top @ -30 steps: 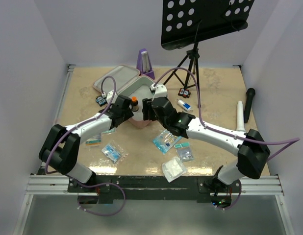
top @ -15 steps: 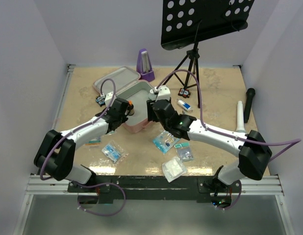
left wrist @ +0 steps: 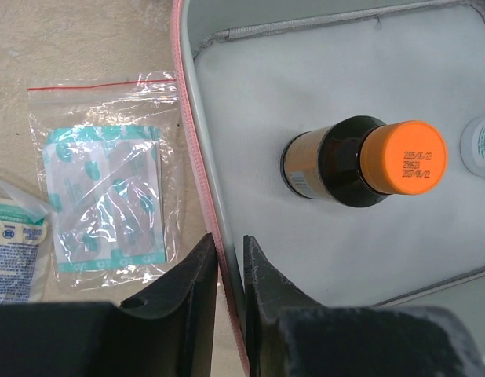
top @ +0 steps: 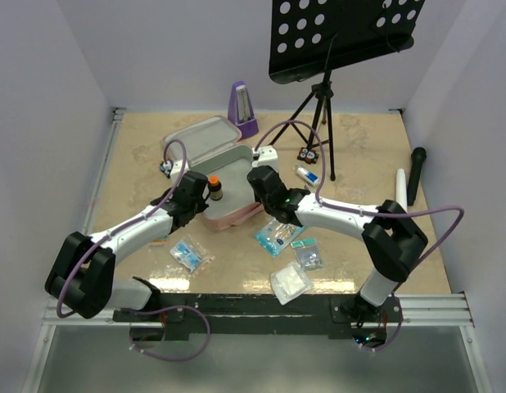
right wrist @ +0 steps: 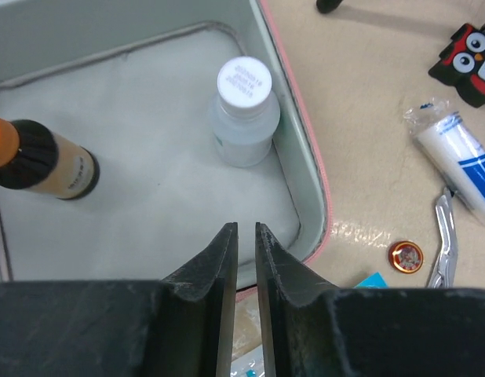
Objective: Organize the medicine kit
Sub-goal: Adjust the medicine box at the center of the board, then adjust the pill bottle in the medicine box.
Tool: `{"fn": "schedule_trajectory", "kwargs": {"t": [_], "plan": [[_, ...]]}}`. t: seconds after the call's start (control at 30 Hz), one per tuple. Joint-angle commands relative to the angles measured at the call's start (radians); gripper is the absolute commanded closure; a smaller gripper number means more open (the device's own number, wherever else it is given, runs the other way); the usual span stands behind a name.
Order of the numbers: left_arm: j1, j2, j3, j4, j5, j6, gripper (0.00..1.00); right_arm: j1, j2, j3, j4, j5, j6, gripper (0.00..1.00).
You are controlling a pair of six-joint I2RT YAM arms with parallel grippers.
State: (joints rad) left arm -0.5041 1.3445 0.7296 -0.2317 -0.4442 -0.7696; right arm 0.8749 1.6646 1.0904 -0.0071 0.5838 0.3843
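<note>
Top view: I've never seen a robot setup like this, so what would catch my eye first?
An open pink medicine kit sits mid-table, with the left pincer clamped on its wall from one side and the right pincer still closing at the other. Inside stand an orange-capped brown bottle and a white-capped clear bottle. A black music stand looms at the far right.

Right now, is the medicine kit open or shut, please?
Open: the medicine kit's lid lies flat behind it; an orange-capped bottle stands inside.
</note>
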Motion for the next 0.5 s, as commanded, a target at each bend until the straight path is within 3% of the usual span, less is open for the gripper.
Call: {"fn": "schedule_trajectory", "kwargs": {"t": [0.0,0.47], "plan": [[-0.004,-0.005,-0.033,0.011,0.084,0.032,0.94,-0.016,0.024,0.061,0.042,0.002,-0.013,0.82],[-0.007,0.002,-0.038,0.020,0.099,0.030,0.99,-0.103,0.176,0.223,0.050,-0.041,-0.059,0.86]]}}
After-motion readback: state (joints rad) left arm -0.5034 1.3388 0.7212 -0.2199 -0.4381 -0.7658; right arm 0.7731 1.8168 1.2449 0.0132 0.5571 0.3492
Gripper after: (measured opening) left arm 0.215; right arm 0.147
